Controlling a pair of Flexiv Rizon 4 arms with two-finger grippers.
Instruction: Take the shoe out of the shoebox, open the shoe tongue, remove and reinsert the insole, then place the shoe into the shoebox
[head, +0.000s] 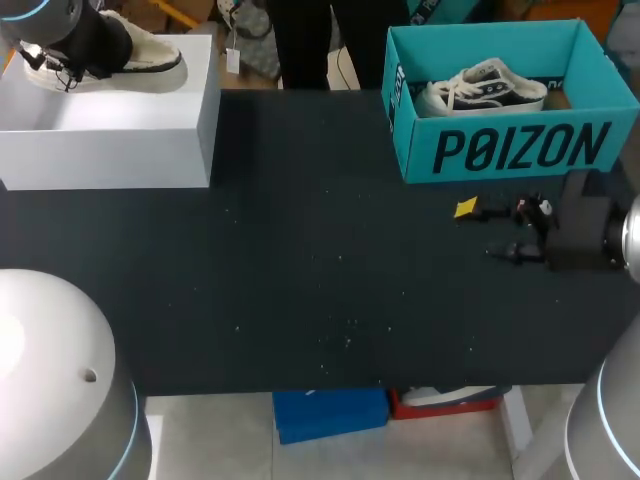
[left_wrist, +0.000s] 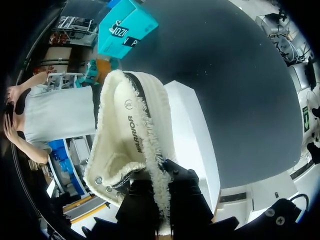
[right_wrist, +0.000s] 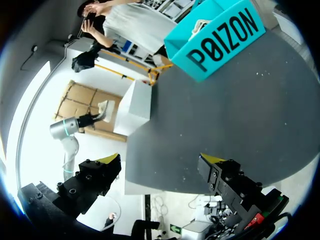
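A cream fleece-lined shoe (head: 140, 50) hangs over the white box (head: 110, 130) at the table's far left. My left gripper (head: 70, 62) is shut on its fleecy collar. In the left wrist view the shoe (left_wrist: 125, 135) stretches ahead of that gripper (left_wrist: 162, 180), with its sole side toward the white box (left_wrist: 192, 140). The teal shoebox (head: 505, 150) stands at the far right and holds a black-and-white sneaker (head: 480, 88). My right gripper (head: 485, 232) stands open just in front of the shoebox, nothing between its fingers. Seen from the right wrist, that gripper (right_wrist: 160, 165) is wide open and the shoebox (right_wrist: 220, 37) lies well ahead.
The dark tabletop (head: 300, 270) spreads between the two boxes. From the right wrist view, the white box (right_wrist: 137, 105) stands at the table's far end with my left arm (right_wrist: 67, 129) beside it.
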